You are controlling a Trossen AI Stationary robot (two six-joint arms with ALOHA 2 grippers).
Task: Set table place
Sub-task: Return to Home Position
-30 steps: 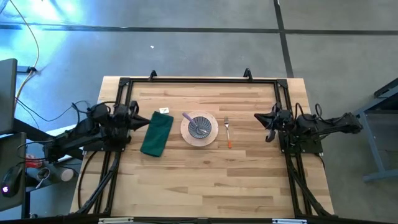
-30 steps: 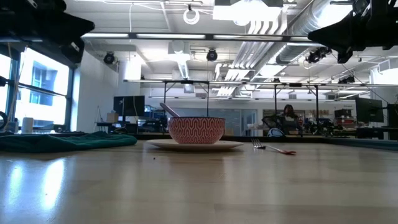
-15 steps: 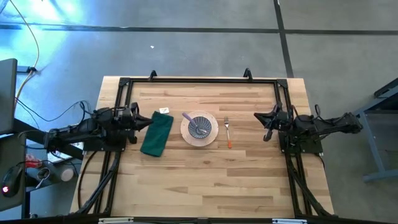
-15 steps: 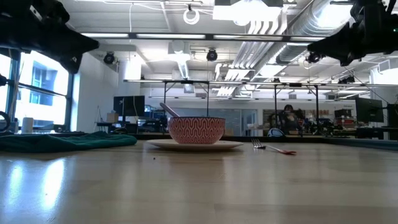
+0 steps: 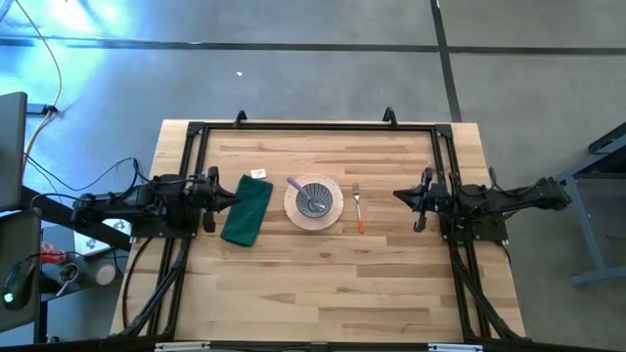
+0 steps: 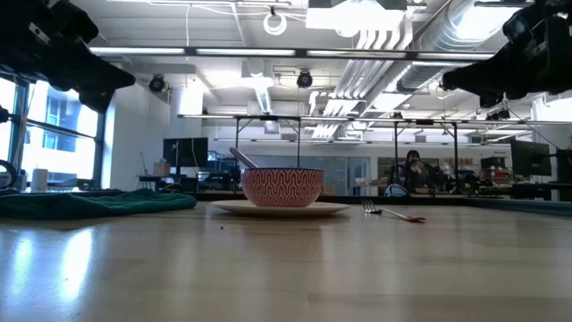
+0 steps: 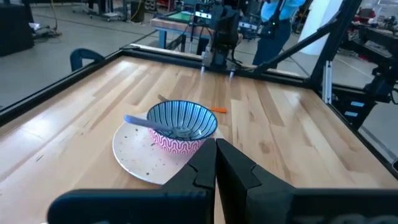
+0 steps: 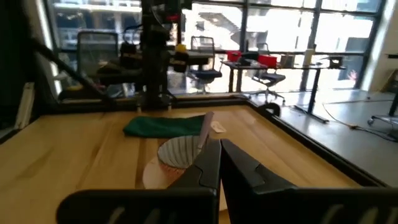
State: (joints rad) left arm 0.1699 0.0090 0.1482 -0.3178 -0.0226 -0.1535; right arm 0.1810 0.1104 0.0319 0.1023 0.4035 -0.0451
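Note:
A round cream plate [image 5: 329, 217] lies at the table's middle, and the blue patterned bowl [image 5: 315, 199] stands on it. The lilac-handled spoon [image 5: 294, 183] rests in the bowl, its handle leaning over the rim. The orange-handled fork [image 5: 359, 207] lies flat to the plate's right. The dark green folded napkin [image 5: 246, 209] lies flat to its left. My left gripper [image 5: 232, 198] is shut and empty, in the air at the napkin's left edge. My right gripper [image 5: 398, 196] is shut and empty, in the air right of the fork.
A small white tag [image 5: 258, 174] lies just beyond the napkin's far end. The black metal frame [image 5: 313, 126] runs along the table's edges. Bare wood [image 5: 323, 284] fills the table's near half.
Both arms have sunk lower over the table's sides. My right gripper has gone a little toward the near edge and toward the fork. My left gripper has gone slightly toward the near edge. The place setting has kept still.

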